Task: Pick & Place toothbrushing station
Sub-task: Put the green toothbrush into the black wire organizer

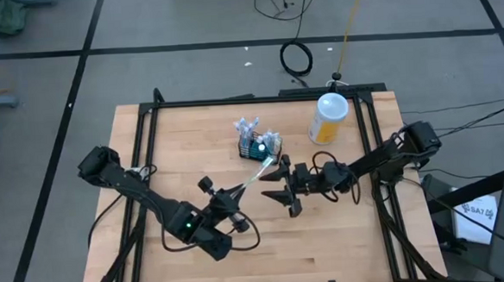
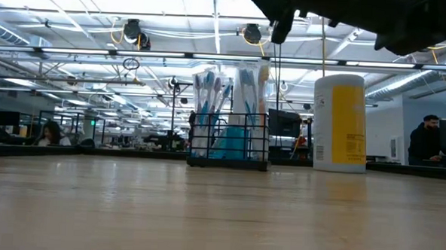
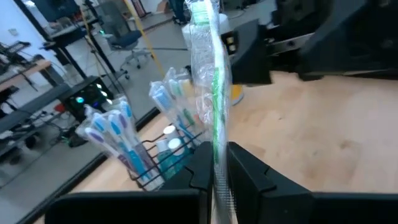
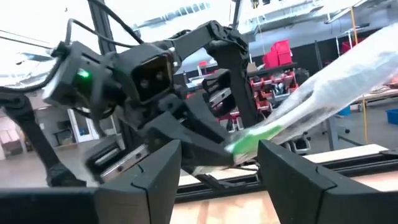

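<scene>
Item 1: left end effector (image 1: pixel 237 193), above the light wooden desk (image 1: pixel 344 240), clamped on a green-handled toothbrush in clear plastic wrap (image 3: pixel 214 93). The brush's wrapped head end points away from the fingers toward the right end effector (image 1: pixel 282 184).

Item 2: right end effector, just beside the left one and facing it, fingers spread wide with the wrapped toothbrush passing in front of their tips; whether either finger touches the wrap cannot be told.

Item 3: toothbrushing station, a small black wire-frame rectangular caddy (image 1: pixel 258 146), standing upright on the desk just beyond both end effectors, toward the far edge. It holds several upright wrapped toothbrushes with blue and white handles (image 2: pixel 209 102) and blue items lower in its compartments.

Item 4: tall yellow cylindrical bottle with white lid (image 1: pixel 328 117), upright on the desk, beyond the right end effector, near the caddy but apart from it.
</scene>
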Controlling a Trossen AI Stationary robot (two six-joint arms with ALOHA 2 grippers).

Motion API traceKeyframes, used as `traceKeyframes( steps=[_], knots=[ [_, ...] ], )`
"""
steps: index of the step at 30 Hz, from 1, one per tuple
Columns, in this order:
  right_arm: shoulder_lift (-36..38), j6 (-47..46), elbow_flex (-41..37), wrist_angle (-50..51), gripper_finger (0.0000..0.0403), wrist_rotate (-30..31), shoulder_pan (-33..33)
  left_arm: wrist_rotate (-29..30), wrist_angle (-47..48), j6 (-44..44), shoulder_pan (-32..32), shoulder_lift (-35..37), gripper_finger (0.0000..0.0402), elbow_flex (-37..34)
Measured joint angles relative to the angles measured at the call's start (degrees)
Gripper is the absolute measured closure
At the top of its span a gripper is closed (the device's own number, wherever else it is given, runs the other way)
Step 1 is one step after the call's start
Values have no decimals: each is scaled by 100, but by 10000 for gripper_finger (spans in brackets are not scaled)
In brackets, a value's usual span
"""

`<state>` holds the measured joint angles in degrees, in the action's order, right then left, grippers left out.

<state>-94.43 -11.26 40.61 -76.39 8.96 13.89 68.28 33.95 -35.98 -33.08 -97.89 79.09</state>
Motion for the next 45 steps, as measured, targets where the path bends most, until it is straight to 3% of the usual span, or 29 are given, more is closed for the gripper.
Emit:
traceKeyframes(
  steps=[8,14,30,33,41,45],
  knots=[
    [-132,-8,157,-200,201,21,-7,-328,-931,753,153,-277,371,11],
    [-130,135,163,-219,220,23,-4,63,-1411,1218,164,-483,371,11],
    [-121,645,165,-52,380,302,9,-44,-1389,1302,166,-485,370,4],
    [-121,661,163,6,380,298,15,-319,-1379,1249,197,-481,370,2],
    [-123,654,163,37,368,342,4,-366,-1214,1166,308,-479,369,2],
    [-124,661,163,218,377,342,-7,-490,-999,1162,345,-481,344,2]
  ],
)
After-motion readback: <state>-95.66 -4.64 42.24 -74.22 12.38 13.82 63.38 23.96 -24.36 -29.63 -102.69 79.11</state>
